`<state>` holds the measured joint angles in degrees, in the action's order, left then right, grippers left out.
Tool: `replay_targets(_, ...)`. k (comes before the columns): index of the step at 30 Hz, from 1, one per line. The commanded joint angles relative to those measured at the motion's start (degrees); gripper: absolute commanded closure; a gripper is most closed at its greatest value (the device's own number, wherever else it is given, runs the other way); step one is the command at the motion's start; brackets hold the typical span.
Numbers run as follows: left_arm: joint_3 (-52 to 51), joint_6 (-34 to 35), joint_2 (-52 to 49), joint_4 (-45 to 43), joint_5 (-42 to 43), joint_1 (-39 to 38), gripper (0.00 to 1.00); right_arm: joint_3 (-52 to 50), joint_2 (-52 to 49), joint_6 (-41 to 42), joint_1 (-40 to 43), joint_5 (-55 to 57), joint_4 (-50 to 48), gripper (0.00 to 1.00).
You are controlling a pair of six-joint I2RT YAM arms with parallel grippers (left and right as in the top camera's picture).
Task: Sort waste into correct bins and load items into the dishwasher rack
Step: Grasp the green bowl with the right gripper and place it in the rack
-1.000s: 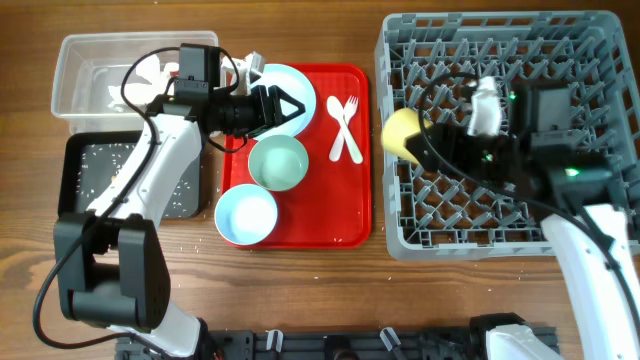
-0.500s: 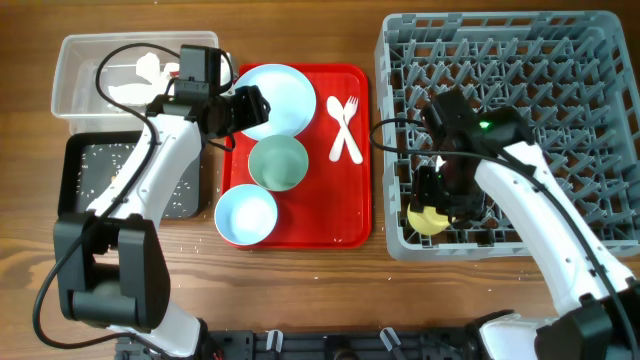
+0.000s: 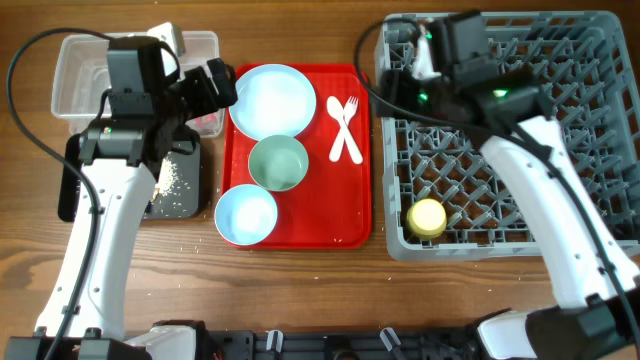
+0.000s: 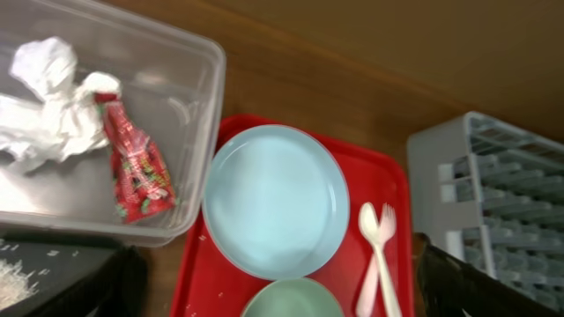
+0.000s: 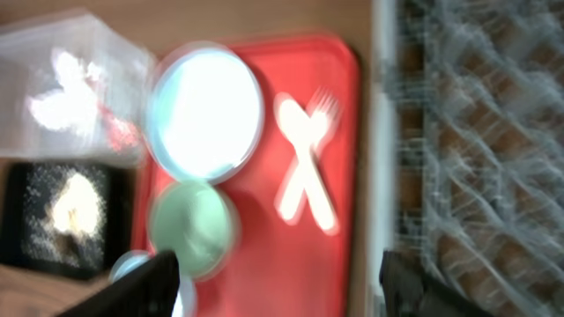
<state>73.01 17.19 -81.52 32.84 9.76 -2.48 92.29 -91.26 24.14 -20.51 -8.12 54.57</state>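
The yellow cup (image 3: 428,217) stands in the grey dishwasher rack's (image 3: 580,90) front left corner. The light blue plate (image 3: 272,98), green bowl (image 3: 278,163), light blue bowl (image 3: 246,214) and white fork and spoon (image 3: 345,128) lie on the red tray. The napkin (image 4: 44,106) and red-and-white wrapper (image 4: 132,167) lie in the clear tub (image 4: 189,84). Pale crumbs (image 3: 165,178) lie in the black tray (image 3: 185,200). My left gripper (image 3: 222,85) is open and empty over the tub's right edge; in its wrist view (image 4: 282,299) it hangs above the plate. My right gripper (image 3: 395,85) is open and empty at the rack's far left corner.
The red serving tray (image 3: 340,210) sits between the bins and the rack. The right wrist view is blurred; it shows the plate (image 5: 207,114), fork and spoon (image 5: 304,167) and the rack's edge (image 5: 476,132). Crumbs dot the wood near the black tray.
My right gripper has let go of the yellow cup in the rack's front left corner and moved to the rack's far left. My left arm has pulled back left, off the plate.
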Motion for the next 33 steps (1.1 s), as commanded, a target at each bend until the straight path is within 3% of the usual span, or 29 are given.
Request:
replay_targets(1, 0.2, -0.5, -0.6, 4.5, -3.5, 1.3, 0.0, 0.2, -7.5, 3.0, -5.8, -2.4, -4.6, 0.28)
replay_targets(4, 0.2, -1.5, -0.2, 6.7, -6.8, 3.6, 0.0, 0.2, -17.9, 3.3, -10.4, -6.9, -7.5, 0.3)
replay_targets(7, 0.2, -7.6, 0.7, 6.5, -3.4, 7.8, 0.0, 0.2, -24.8, 3.5, -12.2, -10.8, -8.4, 0.37)
replay_targets(8, 0.2, -12.8, 0.6, 6.7, 0.0, 10.1, 0.0, 0.2, -28.3, 4.4, -12.5, -12.6, -8.3, 0.43)
replay_targets(10, 0.2, -13.9, 0.3, 6.7, 0.0, 11.2, 0.0, 0.2, -30.9, 4.4, -12.6, -14.2, -8.3, 0.5)
replay_targets(14, 0.2, -13.8, -0.4, 6.9, -0.8, 11.8, 0.0, 0.2, -32.0, 4.6, -12.6, -15.6, -8.7, 0.93)
replay_targets(18, 0.2, -13.8, -0.4, 6.9, -0.8, 11.8, 0.0, 0.4, -30.6, 5.2, -12.4, -12.5, -7.9, 0.96)
replay_targets(22, 0.2, -13.8, -0.4, 6.9, -0.8, 11.8, 0.0, 0.5, -15.6, 3.3, -10.2, 7.6, -4.3, 0.96)
replay_targets(26, 0.2, -13.8, -0.4, 6.9, -0.8, 11.8, 0.0, 0.5, 1.0, 2.6, -9.2, 51.5, -5.5, 0.96)
replay_targets(28, 0.2, -13.8, -0.4, 6.9, -0.8, 11.8, 0.0, 0.4, 1.4, -6.4, -8.6, 65.3, -9.8, 0.96)
replay_targets(33, 0.2, -13.8, -0.4, 6.9, -0.8, 11.8, 0.0, 0.0, -8.9, -38.4, -6.2, 78.7, -32.6, 0.96)
